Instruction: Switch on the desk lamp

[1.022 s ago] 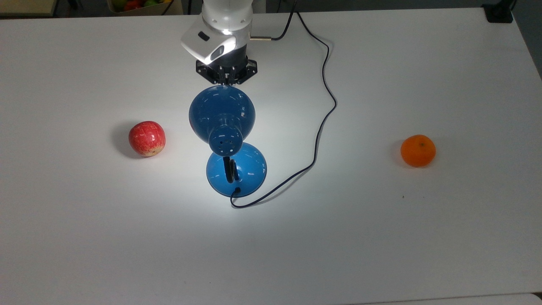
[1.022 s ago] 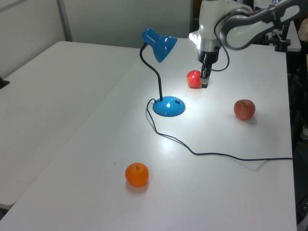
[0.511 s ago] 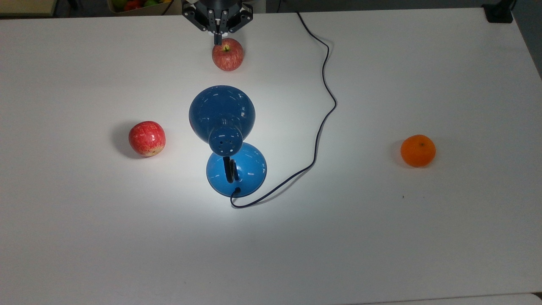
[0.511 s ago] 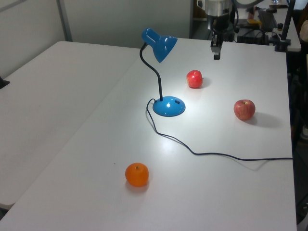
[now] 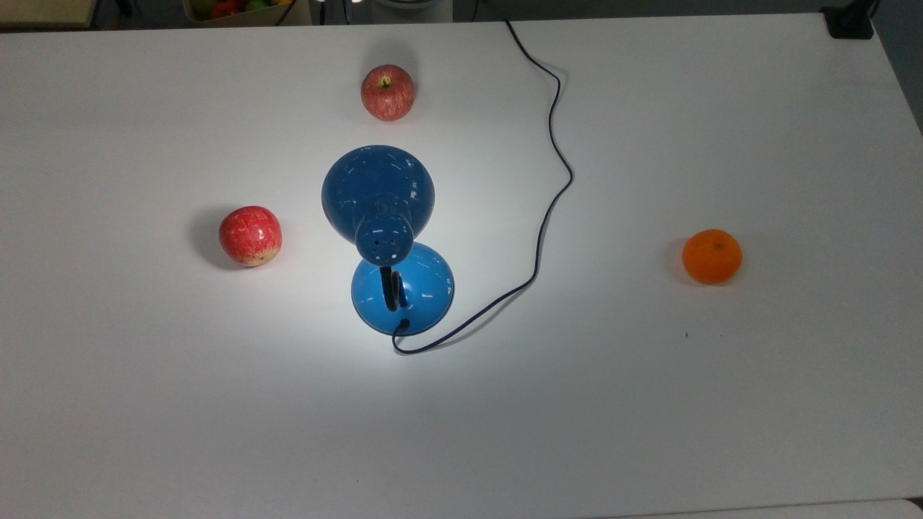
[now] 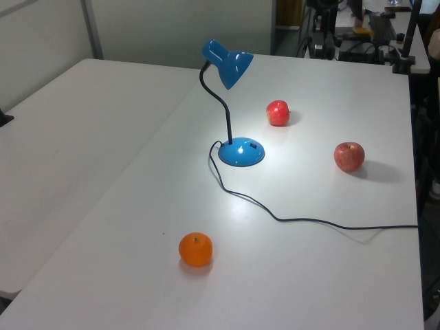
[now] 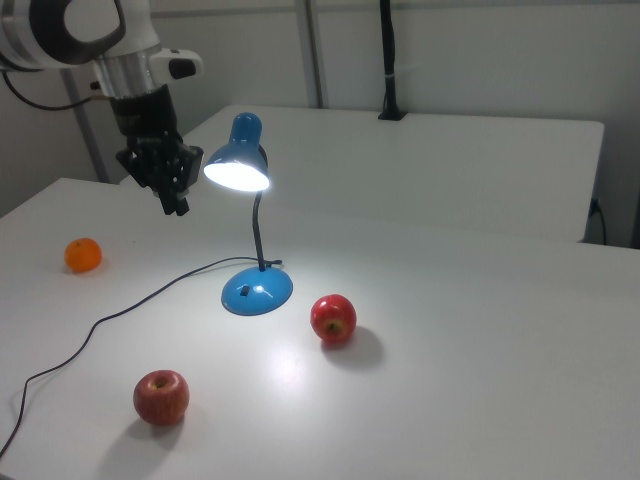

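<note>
The desk lamp is glossy blue, with its dome shade (image 5: 378,189) over a round base (image 5: 414,288) near the table's middle. It is lit: the shade's mouth (image 7: 238,176) glows white and a bright pool lies on the table around the base (image 7: 257,290). Its thin black cord (image 5: 555,144) snakes off toward the top view's upper edge. My gripper (image 7: 179,204) hangs in the air to the right view's left of the shade, at about shade height, slightly open with nothing in it and apart from the lamp.
Two red apples (image 5: 388,92) (image 5: 250,236) lie on the white table (image 5: 144,404), one beyond the shade, one at the top view's left. An orange (image 5: 712,256) sits at the top view's right. A box of fruit (image 5: 231,7) stands past the far edge.
The gripper has lifted away from beside the far apple and left the top view. The lamp stays lit; nothing on the table moved.
</note>
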